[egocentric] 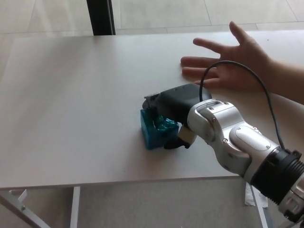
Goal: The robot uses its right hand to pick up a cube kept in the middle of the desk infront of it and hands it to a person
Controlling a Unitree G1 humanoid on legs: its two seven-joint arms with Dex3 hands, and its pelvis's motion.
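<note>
My right hand (172,105) is curled over the cube (156,130), fingers across its top and far side, thumb at its near right edge. The cube sits on the table (71,95) near the middle. A person's open hand (232,64) waits palm-up beyond, well apart.

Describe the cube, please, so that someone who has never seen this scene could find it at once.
Start at the pale desk that fills the view, then follow the robot's silver right arm to its black right hand. Under that hand, on the desk, sits the cube. It is translucent teal-blue, the only coloured thing on the desk; a person's open hand waits farther back.
</note>
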